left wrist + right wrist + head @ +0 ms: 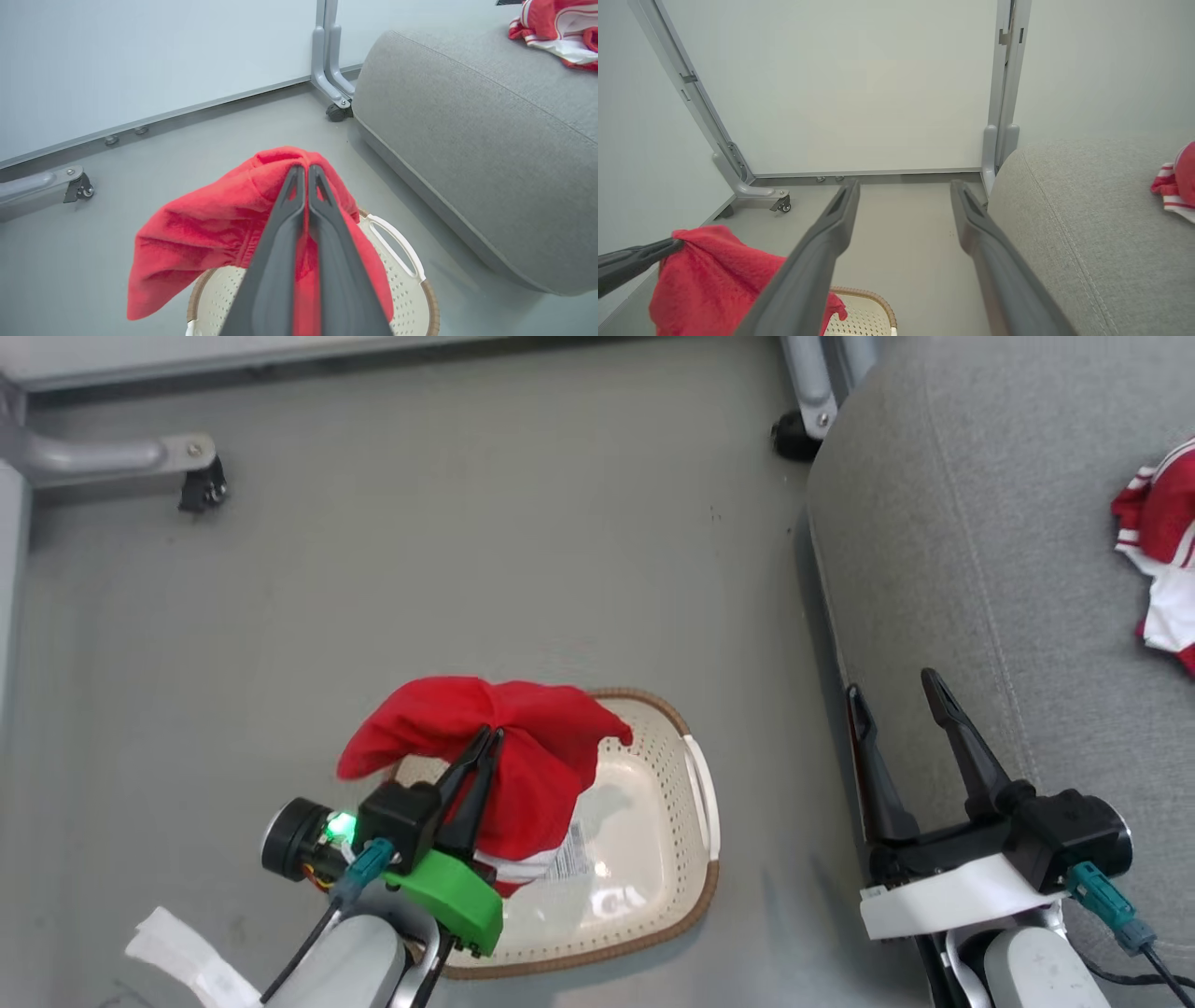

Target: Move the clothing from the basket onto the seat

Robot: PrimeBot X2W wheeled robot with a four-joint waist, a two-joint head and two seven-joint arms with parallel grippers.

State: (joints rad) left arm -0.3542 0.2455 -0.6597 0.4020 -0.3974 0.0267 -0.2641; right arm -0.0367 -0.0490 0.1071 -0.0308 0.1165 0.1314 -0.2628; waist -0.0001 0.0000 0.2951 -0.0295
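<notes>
My left gripper (490, 735) is shut on a red garment (523, 756), which hangs lifted above the cream basket (653, 859) on the floor. In the left wrist view the two fingers pinch the red fabric (210, 224) at its top fold, over the basket (406, 280). My right gripper (896, 695) stands open with nothing in it, at the left edge of the grey seat (980, 569). A second red and white garment (1162, 551) lies on the seat at the far right. The right wrist view shows the lifted red garment (705, 280), the seat (1087, 224) and the basket's rim (868, 298).
Grey frame legs on castors stand on the floor at the back left (201, 485) and beside the seat's far corner (794, 434). White panels (854, 93) close off the back. Open grey floor (467, 569) lies between basket and panels.
</notes>
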